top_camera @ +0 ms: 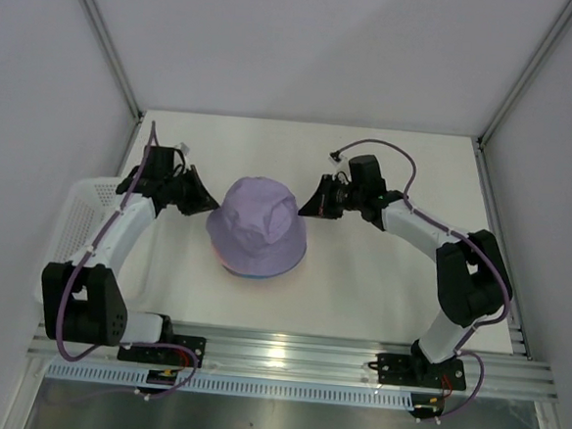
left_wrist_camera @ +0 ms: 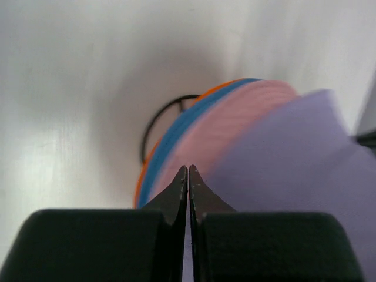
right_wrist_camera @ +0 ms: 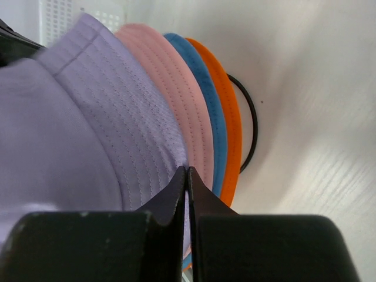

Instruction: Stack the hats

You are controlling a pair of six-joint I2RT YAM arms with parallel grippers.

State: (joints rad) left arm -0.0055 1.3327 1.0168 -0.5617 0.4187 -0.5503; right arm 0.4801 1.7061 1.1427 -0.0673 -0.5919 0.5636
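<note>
The lavender hat (top_camera: 258,224) sits on top of the stack in the middle of the table. My left gripper (top_camera: 208,201) is shut on its left brim and my right gripper (top_camera: 304,208) is shut on its right brim. In the left wrist view the gripper (left_wrist_camera: 188,168) pinches lavender fabric (left_wrist_camera: 305,170), with the pink hat (left_wrist_camera: 235,123), blue hat (left_wrist_camera: 176,135) and orange hat (left_wrist_camera: 141,182) nested below. In the right wrist view the gripper (right_wrist_camera: 188,168) grips the lavender brim (right_wrist_camera: 100,111) above the pink (right_wrist_camera: 170,82), blue (right_wrist_camera: 207,100) and orange (right_wrist_camera: 230,111) brims.
A black wire frame (right_wrist_camera: 253,120) stands under the stack; it also shows in the left wrist view (left_wrist_camera: 154,120). A white mesh basket (top_camera: 75,214) stands at the table's left edge behind my left arm. White walls enclose the table.
</note>
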